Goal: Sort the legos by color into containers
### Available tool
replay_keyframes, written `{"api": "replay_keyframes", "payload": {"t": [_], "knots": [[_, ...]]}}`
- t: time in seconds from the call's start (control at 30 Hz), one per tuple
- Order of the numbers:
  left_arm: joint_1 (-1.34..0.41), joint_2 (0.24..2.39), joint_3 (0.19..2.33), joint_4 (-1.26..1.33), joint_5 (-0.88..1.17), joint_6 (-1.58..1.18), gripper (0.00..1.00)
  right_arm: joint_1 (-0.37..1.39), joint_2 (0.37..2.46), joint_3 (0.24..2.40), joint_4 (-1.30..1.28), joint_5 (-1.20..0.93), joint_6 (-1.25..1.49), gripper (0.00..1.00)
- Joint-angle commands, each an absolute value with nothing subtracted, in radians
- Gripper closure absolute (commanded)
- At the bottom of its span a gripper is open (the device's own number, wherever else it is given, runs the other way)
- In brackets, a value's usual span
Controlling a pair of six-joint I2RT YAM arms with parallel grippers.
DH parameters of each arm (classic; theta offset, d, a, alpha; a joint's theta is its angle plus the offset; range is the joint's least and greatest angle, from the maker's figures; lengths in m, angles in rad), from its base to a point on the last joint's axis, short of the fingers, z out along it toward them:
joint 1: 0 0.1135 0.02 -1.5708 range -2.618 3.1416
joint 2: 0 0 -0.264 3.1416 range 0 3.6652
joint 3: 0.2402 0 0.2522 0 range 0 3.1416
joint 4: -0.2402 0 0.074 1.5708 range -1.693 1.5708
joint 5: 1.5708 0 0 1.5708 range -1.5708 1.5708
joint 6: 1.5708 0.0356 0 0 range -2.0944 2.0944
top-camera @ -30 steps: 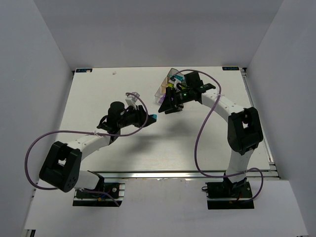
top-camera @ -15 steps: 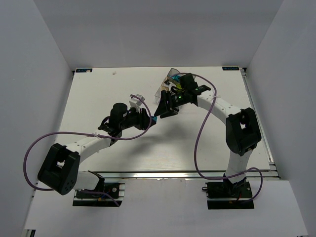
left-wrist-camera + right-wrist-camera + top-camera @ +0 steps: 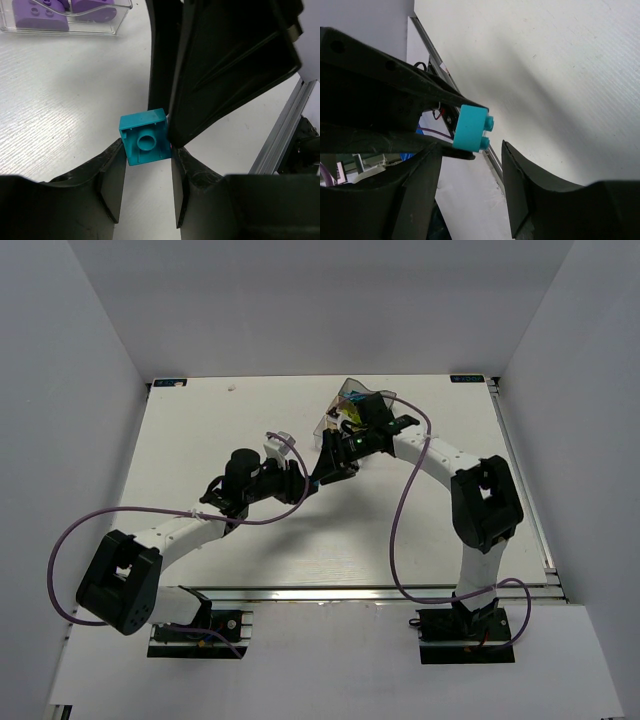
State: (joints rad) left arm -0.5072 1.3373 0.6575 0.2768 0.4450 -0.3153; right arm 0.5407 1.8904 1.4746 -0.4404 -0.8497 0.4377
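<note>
A teal lego [image 3: 145, 142] is pinched at the tips of my left gripper [image 3: 147, 151], studs pointing away and its hollow underside facing the camera, held above the table. My right gripper [image 3: 471, 147] faces it. Its fingers are spread on either side of the same teal lego [image 3: 472, 128] with a gap showing, and one black finger [image 3: 220, 75] is close against the brick's right side. From above, the two grippers meet tip to tip at the table's middle [image 3: 312, 476]. The clear container [image 3: 345, 402] lies just behind the right gripper, with purple legos [image 3: 35, 10] in one compartment.
The container's clear wall [image 3: 120, 22] shows at the upper left of the left wrist view. The table's metal front rail [image 3: 285, 135] runs along the right. Purple cables loop from both arms [image 3: 405, 510]. White enclosure walls surround the table.
My right gripper has swung left and down from the container toward the left gripper, and its jaws have narrowed. The left gripper has stayed nearly in place, still holding the teal brick.
</note>
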Motion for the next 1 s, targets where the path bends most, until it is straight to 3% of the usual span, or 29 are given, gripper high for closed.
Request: {"api": "replay_keyframes", "payload": {"t": [0.0, 0.3, 0.37, 0.53, 0.6, 0.63, 0.67, 0.73, 0.8, 0.83, 0.9, 0.93, 0.97], "knots": [[-0.518, 1.307, 0.681, 0.299, 0.445, -0.316, 0.95, 0.549, 1.910, 1.509, -0.434, -0.854, 0.445, 0.44], [-0.532, 1.290, 0.669, 0.301, 0.434, -0.324, 0.95, 0.552, 1.936, 1.526, -0.403, -0.857, 0.474, 0.53], [-0.534, 1.292, 0.667, 0.302, 0.433, -0.325, 0.94, 0.560, 1.939, 1.528, -0.399, -0.859, 0.476, 0.58], [-0.535, 1.301, 0.667, 0.313, 0.425, -0.334, 0.88, 0.565, 1.939, 1.514, -0.384, -0.887, 0.480, 0.85], [-0.535, 1.301, 0.670, 0.314, 0.413, -0.339, 0.75, 0.565, 1.939, 1.509, -0.374, -0.897, 0.477, 0.91], [-0.535, 1.301, 0.672, 0.311, 0.405, -0.341, 0.70, 0.565, 1.939, 1.509, -0.374, -0.900, 0.474, 1.00], [-0.535, 1.298, 0.672, 0.313, 0.387, -0.341, 0.65, 0.563, 1.937, 1.508, -0.371, -0.905, 0.471, 1.00], [-0.535, 1.278, 0.667, 0.314, 0.361, -0.342, 0.45, 0.563, 1.934, 1.515, -0.374, -0.894, 0.442, 1.00], [-0.535, 1.258, 0.664, 0.311, 0.316, -0.338, 0.34, 0.560, 1.933, 1.535, -0.405, -0.858, 0.394, 1.00], [-0.535, 1.247, 0.660, 0.307, 0.301, -0.337, 0.21, 0.555, 1.933, 1.560, -0.417, -0.836, 0.343, 1.00], [-0.535, 1.214, 0.653, 0.302, 0.259, -0.339, 0.15, 0.540, 1.933, 1.589, -0.449, -0.758, 0.287, 1.00], [-0.535, 1.201, 0.647, 0.290, 0.249, -0.337, 0.02, 0.531, 1.933, 1.614, -0.457, -0.692, 0.234, 1.00], [-0.535, 1.180, 0.643, 0.287, 0.226, -0.339, 0.02, 0.523, 1.934, 1.624, -0.460, -0.658, 0.210, 1.00]]}}
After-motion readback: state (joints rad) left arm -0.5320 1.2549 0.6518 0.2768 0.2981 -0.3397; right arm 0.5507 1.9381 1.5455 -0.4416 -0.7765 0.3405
